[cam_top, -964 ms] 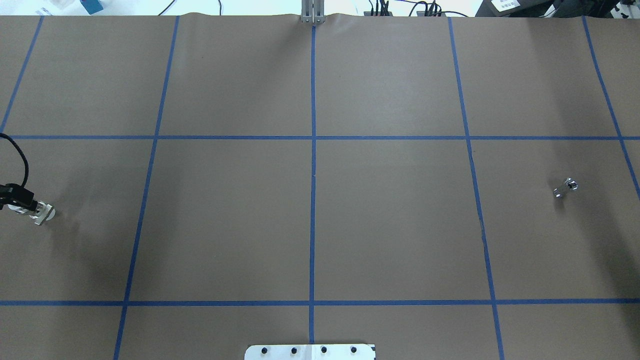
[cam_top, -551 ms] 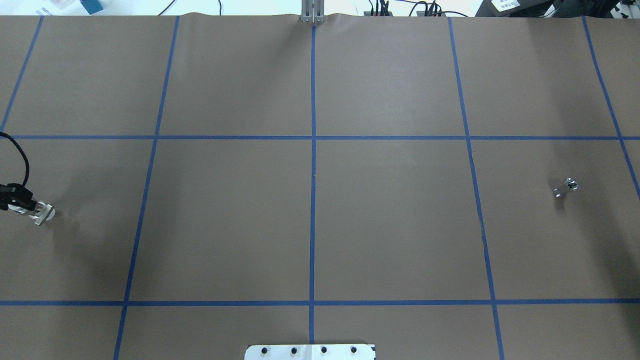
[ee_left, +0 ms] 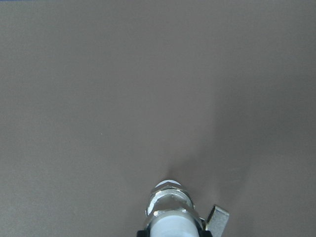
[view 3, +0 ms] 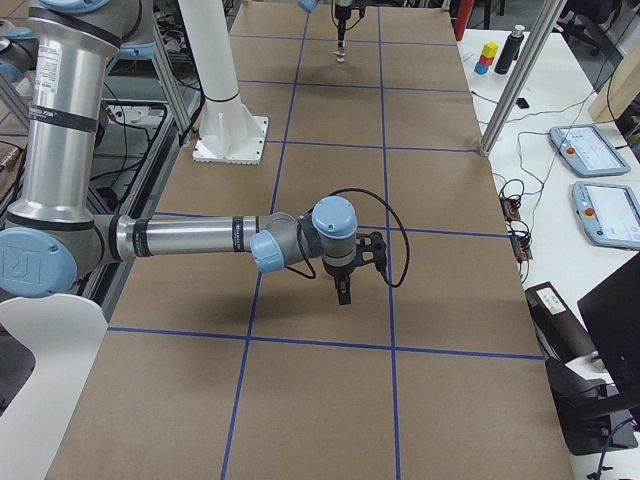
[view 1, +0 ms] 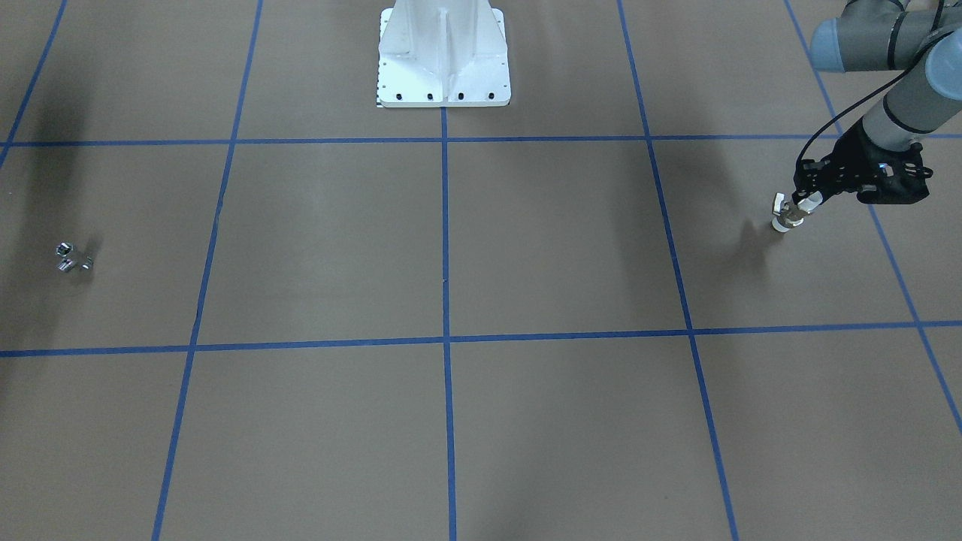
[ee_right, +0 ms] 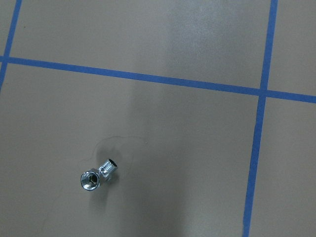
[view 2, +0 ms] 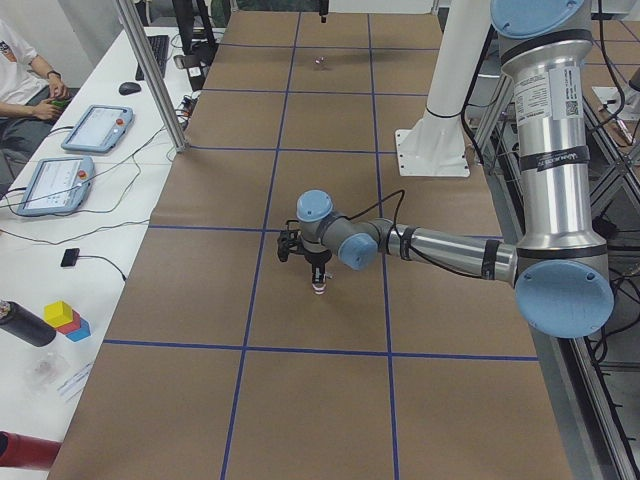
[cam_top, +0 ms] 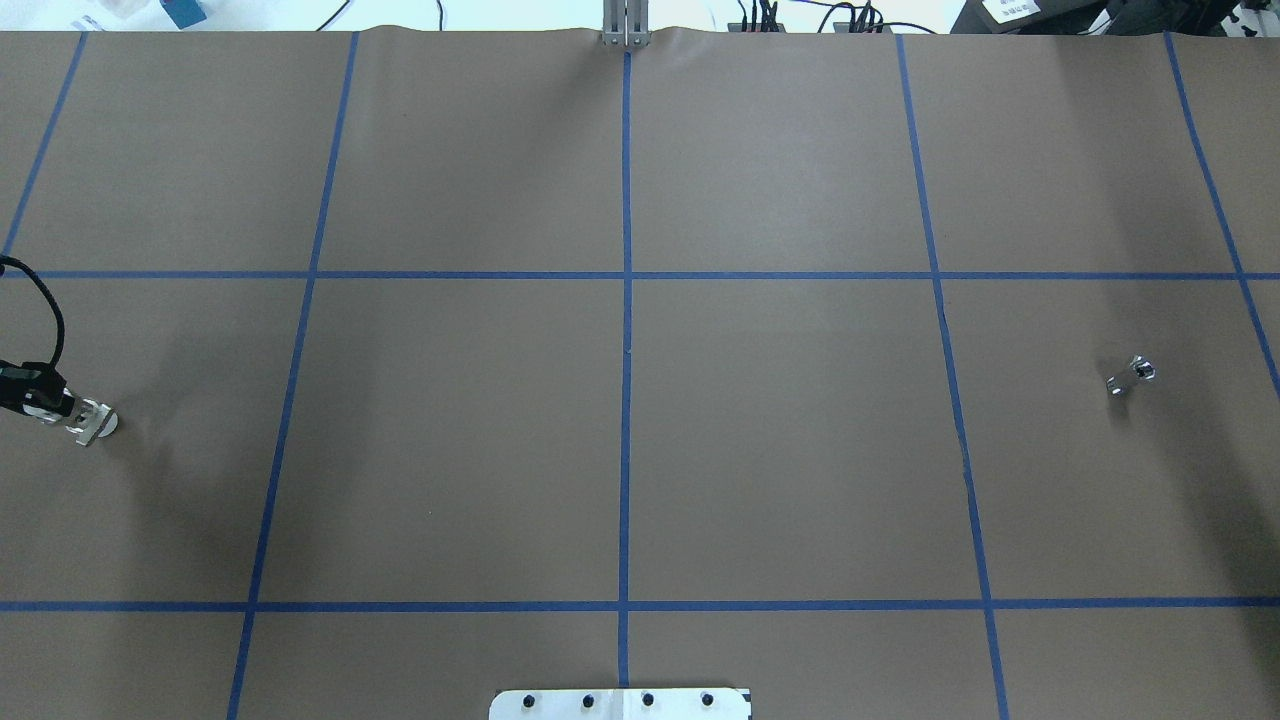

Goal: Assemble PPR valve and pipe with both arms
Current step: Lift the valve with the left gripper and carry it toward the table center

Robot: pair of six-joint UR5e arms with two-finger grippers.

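My left gripper (view 1: 808,199) is shut on the PPR valve (view 1: 787,216), white-ended with a small side lever, and holds it end-down just over the brown table at my far left. It also shows in the overhead view (cam_top: 92,422), the left wrist view (ee_left: 170,212) and the exterior left view (view 2: 319,284). The pipe (cam_top: 1130,376), a tiny chrome fitting, lies alone on the table at my far right (view 1: 71,258) (ee_right: 98,174). My right gripper (view 3: 344,290) hangs above the table, seen only from the side; I cannot tell whether it is open or shut.
The white pedestal (view 1: 443,52) stands at the table's middle on the robot's side. Blue tape lines (cam_top: 626,350) divide the brown table cover into squares. Benches with tablets (view 2: 95,125) (view 3: 590,150) run along the far side, where a person (view 2: 20,65) sits.
My left gripper has shifted slightly with the valve, whose tip now sits a little farther right and up in the overhead view. The pipe has not moved.
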